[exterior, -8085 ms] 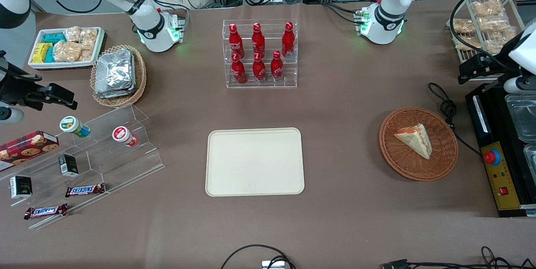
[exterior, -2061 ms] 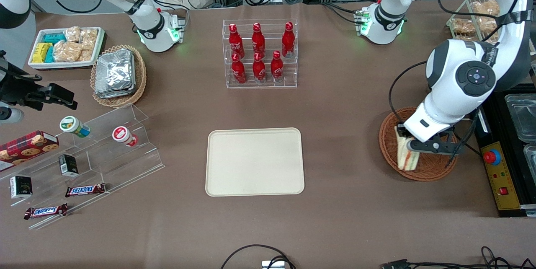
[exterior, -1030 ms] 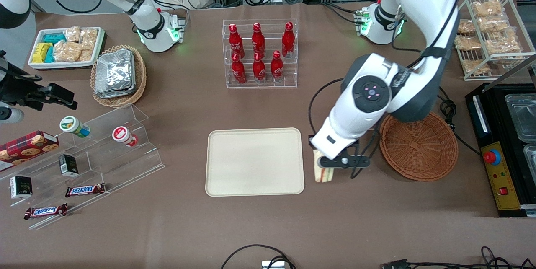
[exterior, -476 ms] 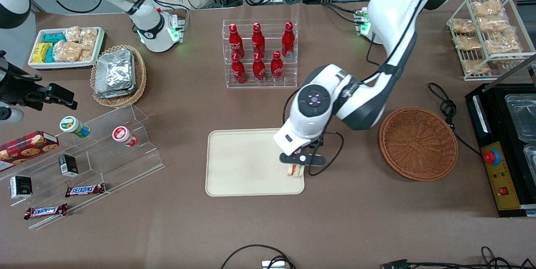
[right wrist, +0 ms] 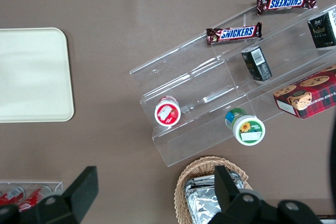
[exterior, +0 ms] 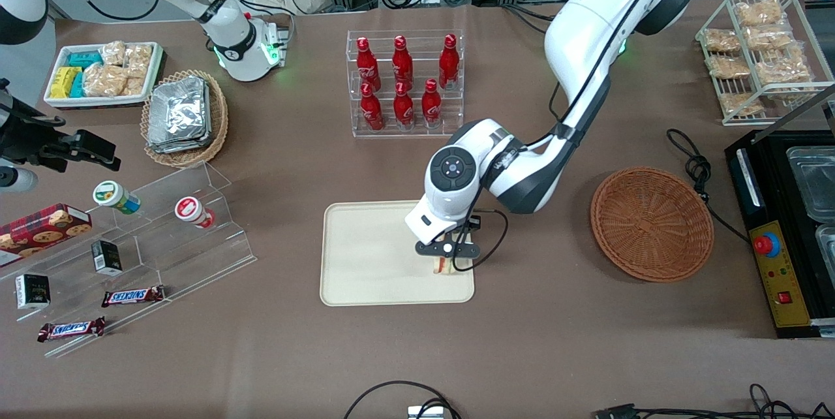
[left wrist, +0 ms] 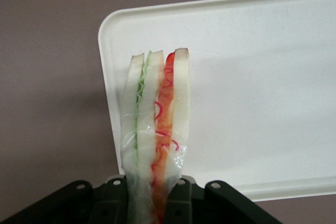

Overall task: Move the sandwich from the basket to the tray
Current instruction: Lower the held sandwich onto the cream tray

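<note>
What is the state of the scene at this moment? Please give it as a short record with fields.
claw: the working arm's claw is shut on the sandwich, above the tray's edge nearest the basket
sandwich: triangular white-bread wedge with red-orange and green filling, held edge-on over the tray
tray: flat cream rectangular tray, nothing lying on it
basket: round reddish-brown wicker basket, no sandwich in it
step left: lower and release the sandwich

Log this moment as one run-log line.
phase: placing | gripper: shut on sandwich, above tray corner nearest basket | basket: no sandwich | sandwich: not released
</note>
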Controlling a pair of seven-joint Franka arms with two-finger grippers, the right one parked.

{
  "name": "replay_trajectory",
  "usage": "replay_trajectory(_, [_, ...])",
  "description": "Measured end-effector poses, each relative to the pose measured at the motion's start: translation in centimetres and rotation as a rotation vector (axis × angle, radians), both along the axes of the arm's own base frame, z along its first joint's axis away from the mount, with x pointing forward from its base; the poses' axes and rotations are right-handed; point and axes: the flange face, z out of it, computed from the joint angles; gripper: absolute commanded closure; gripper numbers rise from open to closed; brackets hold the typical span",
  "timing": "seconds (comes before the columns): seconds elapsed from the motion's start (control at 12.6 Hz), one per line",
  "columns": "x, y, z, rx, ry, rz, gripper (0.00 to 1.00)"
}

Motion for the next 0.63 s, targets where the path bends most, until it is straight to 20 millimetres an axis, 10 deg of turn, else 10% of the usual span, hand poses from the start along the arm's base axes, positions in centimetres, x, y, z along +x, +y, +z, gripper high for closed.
replay_trajectory(0.63, [-1.3, -1.7, -5.0, 0.029, 0.003, -0.05, 0.78])
